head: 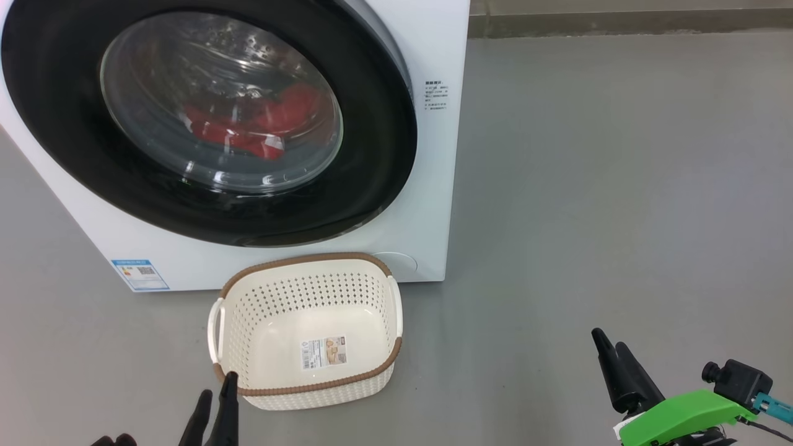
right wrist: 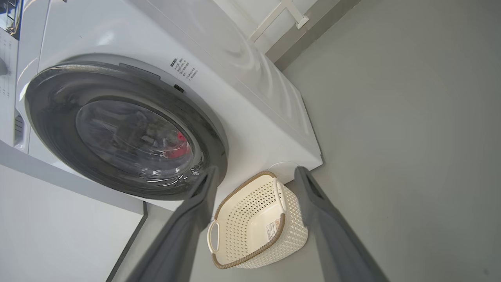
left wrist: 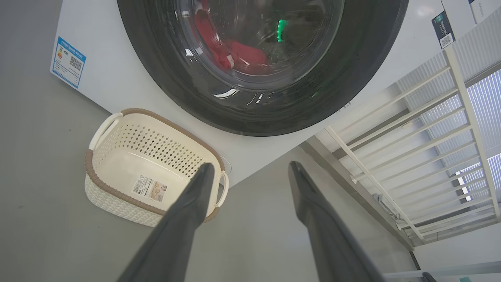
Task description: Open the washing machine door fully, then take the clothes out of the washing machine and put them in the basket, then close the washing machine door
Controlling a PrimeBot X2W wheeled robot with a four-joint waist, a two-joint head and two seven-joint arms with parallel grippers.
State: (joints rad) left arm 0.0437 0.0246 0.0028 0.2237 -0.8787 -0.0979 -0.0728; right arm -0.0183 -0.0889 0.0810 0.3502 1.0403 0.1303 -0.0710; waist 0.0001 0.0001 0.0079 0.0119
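Note:
The white washing machine (head: 433, 186) stands at the upper left of the head view. Its door (head: 62, 124), black-rimmed with a glass bowl, lies against the front. Red clothes (head: 285, 111) show through the glass inside the drum. The cream basket (head: 291, 334) sits on the floor just in front of the machine and holds nothing. My left gripper (head: 217, 396) is open, low by the basket's near left corner. My right gripper (head: 608, 339) is open, well to the right over bare floor. The left wrist view has the basket (left wrist: 129, 164), door (left wrist: 164, 78) and clothes (left wrist: 238, 53).
A blue sticker (head: 139, 274) marks the machine's lower left front. Grey floor (head: 619, 186) stretches wide to the right of the machine. A white slatted rail (left wrist: 411, 137) stands beside the machine in the left wrist view. A white panel (right wrist: 58, 219) lies at the right wrist view's lower left.

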